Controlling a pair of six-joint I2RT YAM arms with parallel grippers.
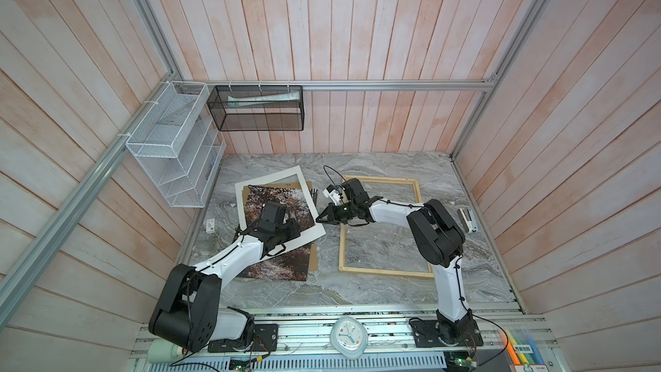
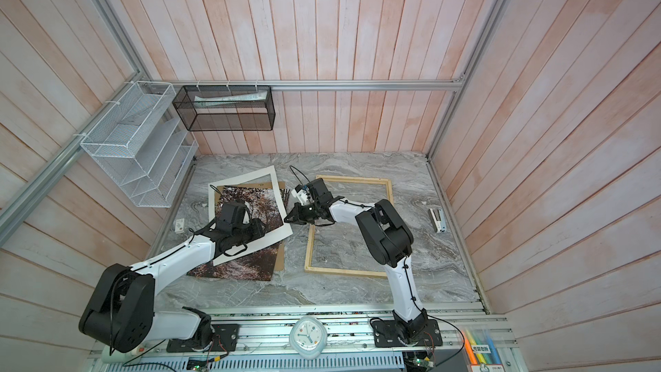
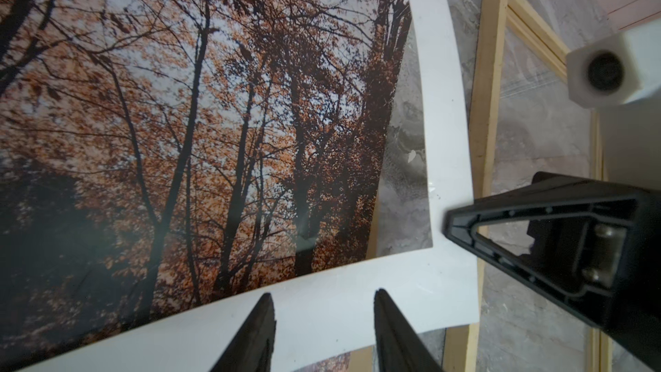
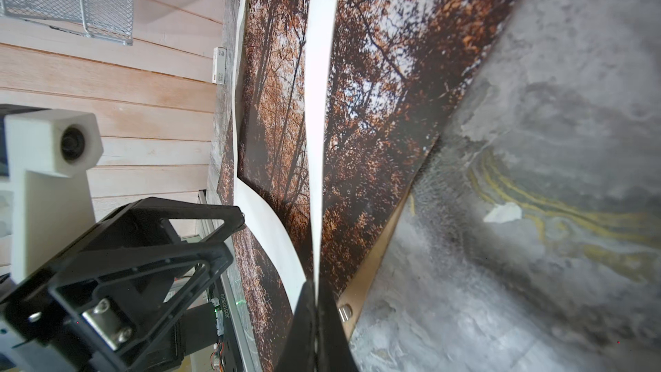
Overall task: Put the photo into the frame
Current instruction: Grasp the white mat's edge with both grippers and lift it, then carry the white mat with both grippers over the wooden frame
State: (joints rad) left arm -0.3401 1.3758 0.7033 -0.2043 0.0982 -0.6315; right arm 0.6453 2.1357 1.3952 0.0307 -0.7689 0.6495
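Observation:
The photo (image 1: 282,266) of an autumn forest lies at the left on a brown backing board (image 1: 313,259). A white mat board (image 1: 286,177) with a window lies askew over the photo (image 3: 214,119). My right gripper (image 1: 318,220) reaches across and is shut on the mat's right edge, which shows edge-on between its jaws (image 4: 315,288). The mat (image 4: 318,101) bows upward there. My left gripper (image 3: 323,302) hovers open over the mat's near white border (image 3: 357,280), nothing between its fingers. The pale wooden frame (image 1: 386,273) lies flat on the right, partly under my right arm.
A small white box (image 1: 211,225) lies left of the mat. At the right wall lies a white stapler-like device (image 1: 468,221). A white mesh rack (image 1: 171,152) and a black mesh basket (image 1: 257,109) hang at the back left. A clock (image 1: 348,336) sits on the front rail.

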